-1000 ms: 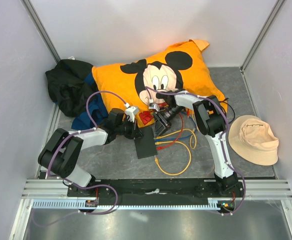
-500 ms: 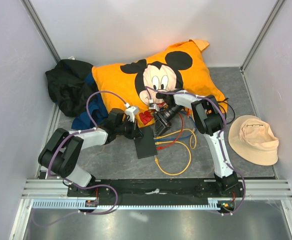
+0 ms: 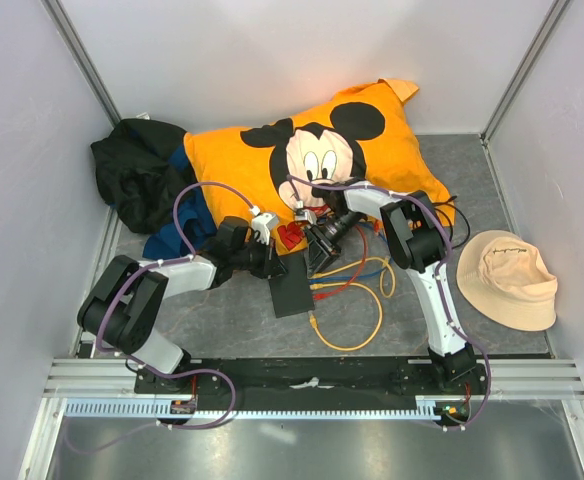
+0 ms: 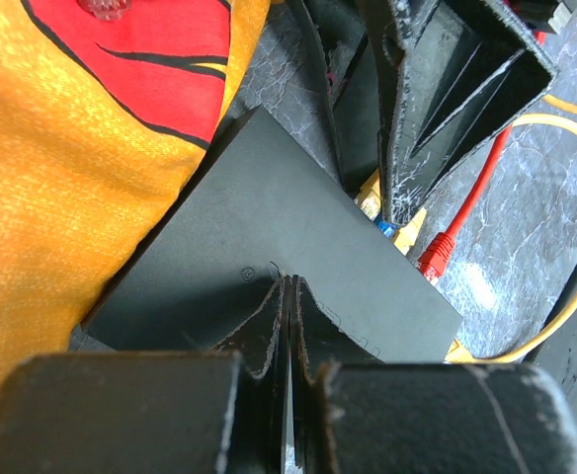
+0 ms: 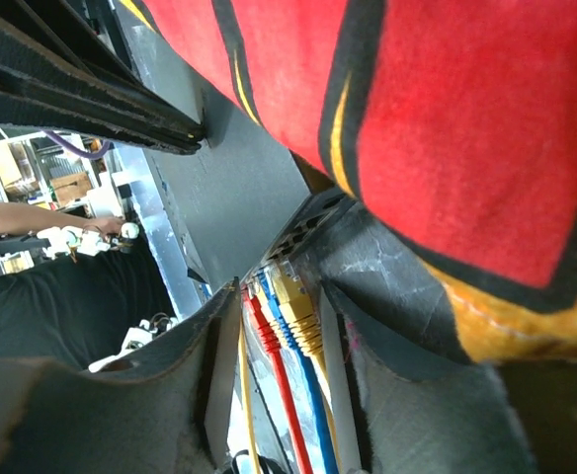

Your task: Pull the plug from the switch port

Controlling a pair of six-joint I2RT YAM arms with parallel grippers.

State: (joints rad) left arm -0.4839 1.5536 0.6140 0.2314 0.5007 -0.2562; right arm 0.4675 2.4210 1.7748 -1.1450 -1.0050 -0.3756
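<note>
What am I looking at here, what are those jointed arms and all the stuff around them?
These are two robot arms bolted to a table, each ending in a two-finger gripper. One picture looks down from above; the other two come from cameras on each wrist. On the table lie an orange Mickey Mouse cushion, a black cloth heap, a beige hat and a flat black switch with yellow, red and blue cables plugged in. The left gripper, shut, seems to rest on the switch; the right gripper, open, straddles the plugs. Nothing is held.
</note>
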